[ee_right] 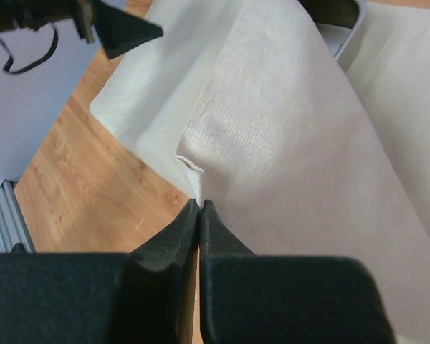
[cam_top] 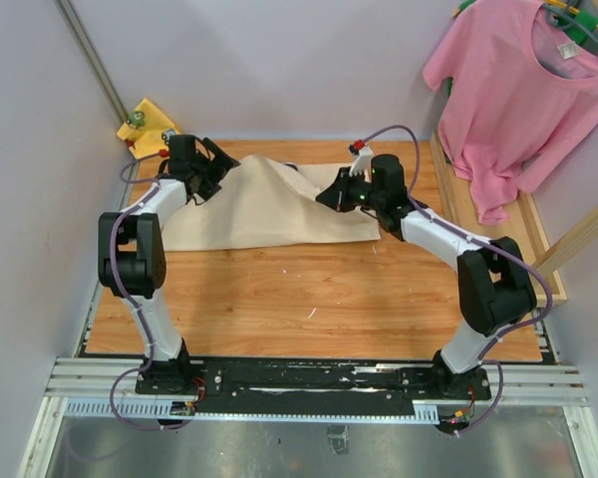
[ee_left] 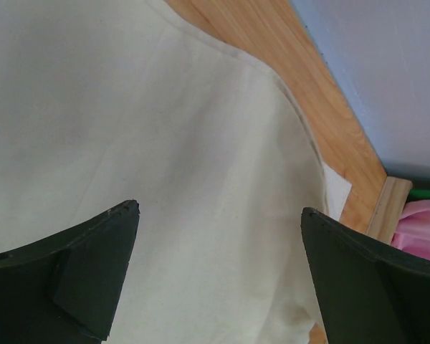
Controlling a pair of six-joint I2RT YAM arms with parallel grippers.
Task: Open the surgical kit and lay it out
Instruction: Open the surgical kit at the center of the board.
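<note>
— How many cloths do we count on the desk (cam_top: 309,299)?
— One beige cloth wrap (cam_top: 269,214), lying on it and tented up in the middle.
— And our claws?
— Two. Our right claw (ee_right: 199,202) is pressed together at the wrap's right side, pinching an edge of it and holding it raised. Our left claw (ee_left: 218,211) is spread wide over the wrap's left end, gripping nothing.
— Any steel?
— One tray (ee_right: 350,32), only a corner peeking out beneath the wrap.
— Around the wrap?
— One pink T-shirt (cam_top: 518,90) to its right, one yellow cloth (cam_top: 149,124) past its far left corner.
</note>
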